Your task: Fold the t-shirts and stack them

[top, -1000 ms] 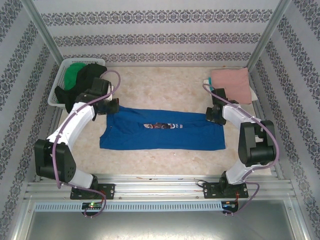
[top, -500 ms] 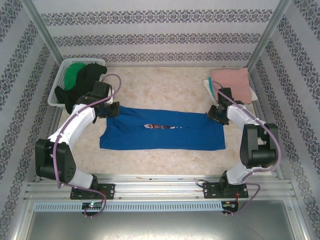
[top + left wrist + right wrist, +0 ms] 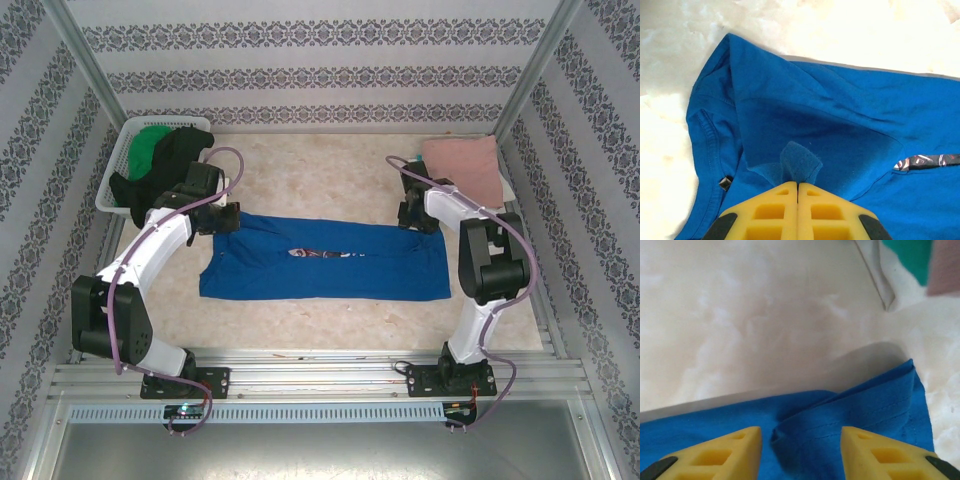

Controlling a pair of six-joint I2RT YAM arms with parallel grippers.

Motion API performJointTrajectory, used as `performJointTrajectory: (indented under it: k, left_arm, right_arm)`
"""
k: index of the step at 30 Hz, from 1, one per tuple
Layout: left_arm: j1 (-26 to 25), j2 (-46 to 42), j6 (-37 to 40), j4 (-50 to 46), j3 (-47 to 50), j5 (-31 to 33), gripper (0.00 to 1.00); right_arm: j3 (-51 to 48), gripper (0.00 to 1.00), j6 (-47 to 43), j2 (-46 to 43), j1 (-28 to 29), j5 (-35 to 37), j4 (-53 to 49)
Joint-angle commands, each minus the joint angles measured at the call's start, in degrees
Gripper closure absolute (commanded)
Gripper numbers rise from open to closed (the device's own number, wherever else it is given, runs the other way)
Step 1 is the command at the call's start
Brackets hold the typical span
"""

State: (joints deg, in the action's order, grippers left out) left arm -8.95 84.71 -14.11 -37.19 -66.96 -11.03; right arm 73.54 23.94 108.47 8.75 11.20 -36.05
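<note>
T-shirt (image 3: 325,268) in royal blue lies spread across the middle of the table (image 3: 330,170), long side running left to right. Left tool (image 3: 798,186) is clenched on a pinch of its cloth at the left end, beside the collar. Right tool (image 3: 801,440) hangs released over the far right corner, its 2 fingers apart either side of a crease.

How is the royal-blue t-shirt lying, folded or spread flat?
Partly folded. The royal-blue t-shirt lies as a long band, its far edge doubled over so just a sliver of the chest print shows.
</note>
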Motion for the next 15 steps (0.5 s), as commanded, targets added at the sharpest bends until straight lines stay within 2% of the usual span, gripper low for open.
performJointTrajectory:
  k: [1,8,15]
  left_arm:
    - [-0.2,0.8,0.3,1.3,0.8,-0.8,1.0]
    - [-0.1,1.5,1.0,1.7,-0.6,0.3,1.0]
    - [1.4,10.0,3.6,-2.2,-18.9,1.4,1.0]
  right_arm:
    - [2.3,0.61,-1.2,1.9,0.3,1.9,-3.6]
    - [4.2,0.91,-0.9,0.6,0.5,4.1,-4.3]
    - [14.9,1.0,-2.6,-1.3,-0.3,4.9,-3.1]
